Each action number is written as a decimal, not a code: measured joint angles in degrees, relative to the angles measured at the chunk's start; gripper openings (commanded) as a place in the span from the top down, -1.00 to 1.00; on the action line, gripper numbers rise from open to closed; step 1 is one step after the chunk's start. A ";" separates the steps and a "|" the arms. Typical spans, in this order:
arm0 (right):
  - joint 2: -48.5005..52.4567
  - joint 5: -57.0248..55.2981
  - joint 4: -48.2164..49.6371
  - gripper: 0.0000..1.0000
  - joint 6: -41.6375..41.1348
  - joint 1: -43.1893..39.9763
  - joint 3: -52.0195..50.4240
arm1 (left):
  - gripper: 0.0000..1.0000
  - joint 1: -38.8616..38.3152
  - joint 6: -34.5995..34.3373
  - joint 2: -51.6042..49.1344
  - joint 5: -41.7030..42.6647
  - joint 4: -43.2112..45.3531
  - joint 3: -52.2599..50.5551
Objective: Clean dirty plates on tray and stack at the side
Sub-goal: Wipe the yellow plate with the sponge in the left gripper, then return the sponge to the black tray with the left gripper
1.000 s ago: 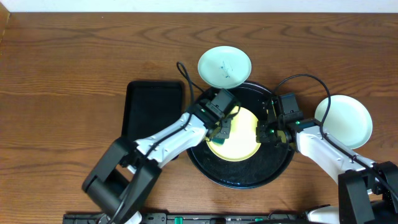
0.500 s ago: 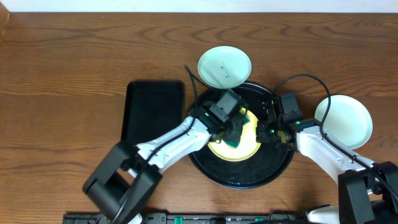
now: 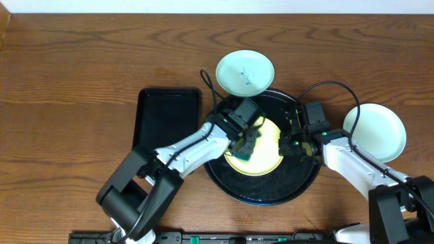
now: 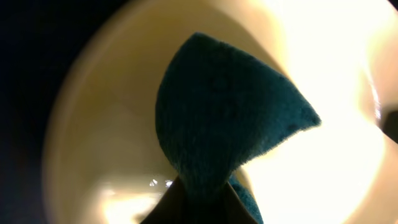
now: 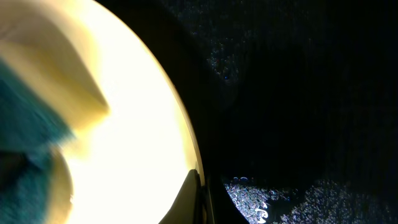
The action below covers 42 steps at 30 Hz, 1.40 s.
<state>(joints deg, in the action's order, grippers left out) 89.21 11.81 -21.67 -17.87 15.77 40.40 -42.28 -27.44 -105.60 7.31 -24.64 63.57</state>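
Plates: I count three in the overhead view. The yellow plate (image 3: 270,154) lies in the tray (image 3: 261,195). One mint plate (image 3: 245,73) sits on the table (image 3: 81,81) at the tray's far rim, with small dark specks in its centre. The other mint plate (image 3: 374,132) is on the table just right of the tray.
Left: the left tool (image 3: 245,141) is over the middle of the yellow plate, clamped narrow on a teal cloth (image 3: 247,152).
Right: the right tool (image 3: 293,146) is at the yellow plate's right edge. From above I cannot tell how its jaws stand.
Left wrist only: the cloth (image 4: 224,124) fills the middle of my screen, a fuzzy folded point pinched at the bottom by the left tool (image 4: 193,202), with the yellow plate (image 4: 93,143) behind it. The overhead view gives only teal bits of it there.
Right wrist only: the right tool (image 5: 199,196) is drawn narrow onto the yellow plate's (image 5: 137,143) rim, which the overhead view hides. The tray (image 5: 298,93) shows glinting speckles. A blur of cloth (image 5: 25,162) is at the left edge.
Beside: a small tray (image 3: 168,118), rectangular and black, lies on the table left of the round one.
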 measured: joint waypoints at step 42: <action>0.00 -0.04 -0.13 0.97 0.00 0.00 0.00 | -0.33 33.51 14.16 10.47 -0.13 -13.49 -4.15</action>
<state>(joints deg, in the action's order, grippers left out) 89.21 11.77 -21.80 -17.87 15.77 40.40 -8.78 -13.28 -95.13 7.18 -38.13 59.42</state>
